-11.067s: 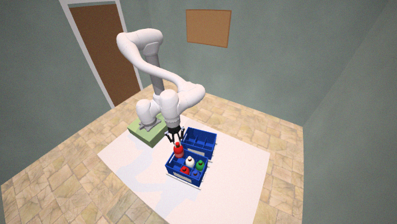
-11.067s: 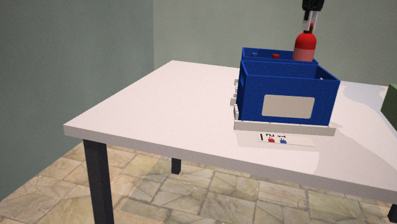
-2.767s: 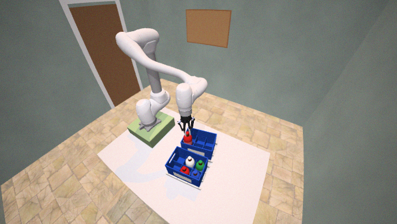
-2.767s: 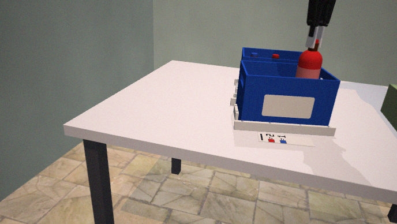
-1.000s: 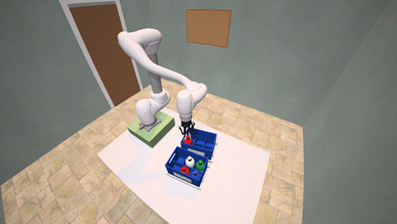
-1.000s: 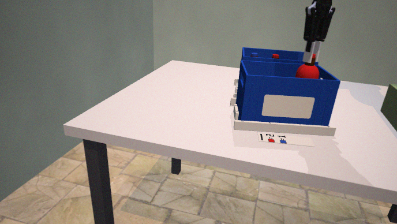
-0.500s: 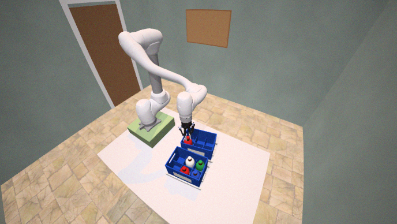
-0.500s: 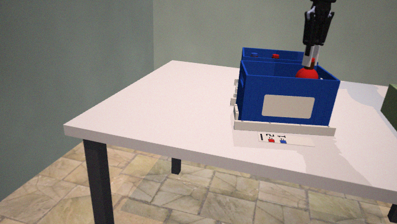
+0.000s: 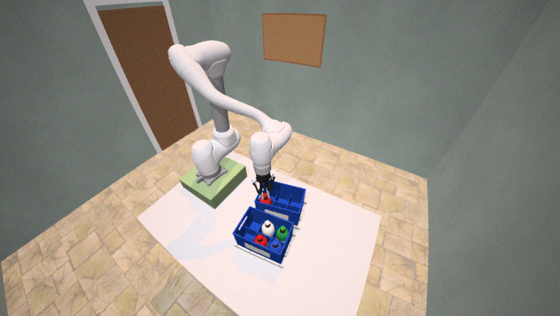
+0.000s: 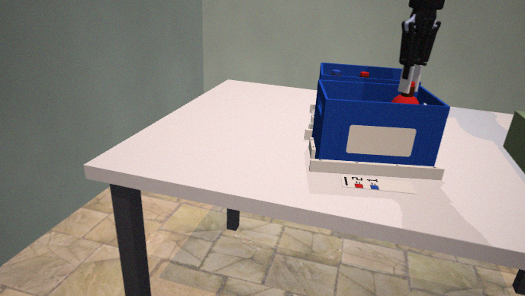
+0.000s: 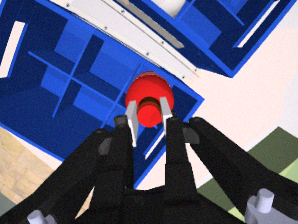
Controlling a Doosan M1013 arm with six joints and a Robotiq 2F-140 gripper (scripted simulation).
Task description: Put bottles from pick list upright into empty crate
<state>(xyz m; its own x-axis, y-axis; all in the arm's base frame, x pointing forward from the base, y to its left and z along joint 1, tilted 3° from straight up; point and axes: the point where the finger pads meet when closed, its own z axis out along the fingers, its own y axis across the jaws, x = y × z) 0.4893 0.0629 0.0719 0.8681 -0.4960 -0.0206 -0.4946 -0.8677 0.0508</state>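
a: starting left of the receiving crate (image 10: 381, 114), what do you see?

b: bare table (image 10: 229, 126) there. just in front of that crate lies the pick list (image 10: 375, 184), with a red patch and a blue patch; i judge it asks for two red and one blue, though the digits are small.

a: and in the crate itself?

b: the red bottle (image 10: 405, 99) sits low in the corner cell nearest the arm's base, only its shoulder and neck above the rim. the gripper (image 10: 409, 85) is clamped narrow on its neck, holding it upright.

a: behind the crate?

b: the source crate (image 9: 260, 236), with white, green, red and blue bottles standing in it.

a: so which step is this?

b: placing the first red bottle, i'd say. whether it touches the cell floor i cannot tell. next it calls for settling it down, opening the fingers, rising straight up, then going for the second red one.
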